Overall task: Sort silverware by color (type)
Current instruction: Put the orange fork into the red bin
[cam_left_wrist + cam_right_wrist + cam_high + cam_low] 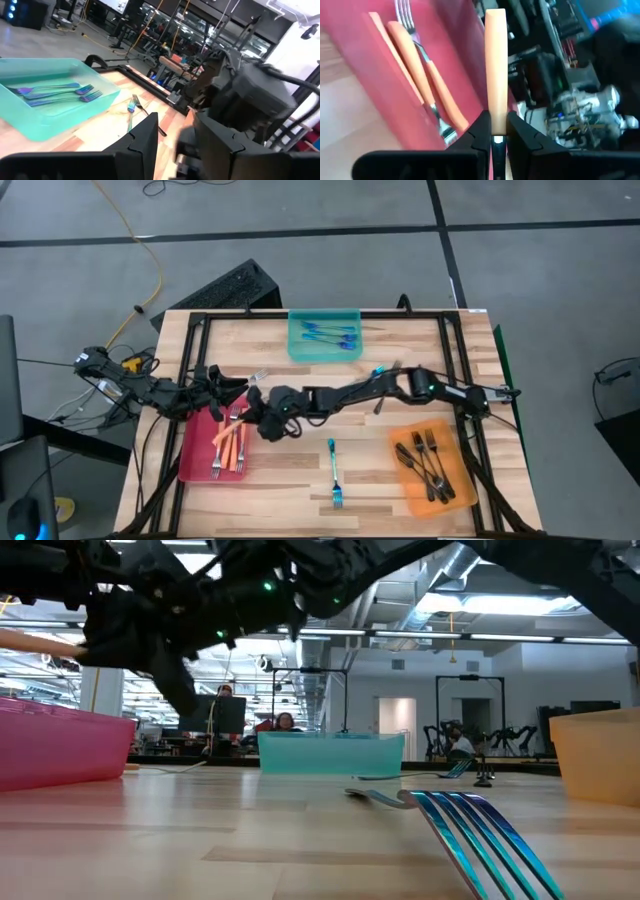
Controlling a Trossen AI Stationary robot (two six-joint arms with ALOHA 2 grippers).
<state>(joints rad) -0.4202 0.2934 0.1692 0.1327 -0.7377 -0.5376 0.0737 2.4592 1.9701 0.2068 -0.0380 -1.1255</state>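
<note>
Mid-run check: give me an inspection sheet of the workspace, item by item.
Surface: wooden table, black frame rails.
Job's things: orange-handled forks in red tray; blue forks in teal tray; dark forks in orange tray; one blue fork loose mid-table, another beside the right arm.
Clutter: nothing seen.
Claws: right claw shut on an orange-handled fork above the red tray; left claw open nearby.
Cables: yellow cable on floor.
Surroundings: people at desks behind.
</note>
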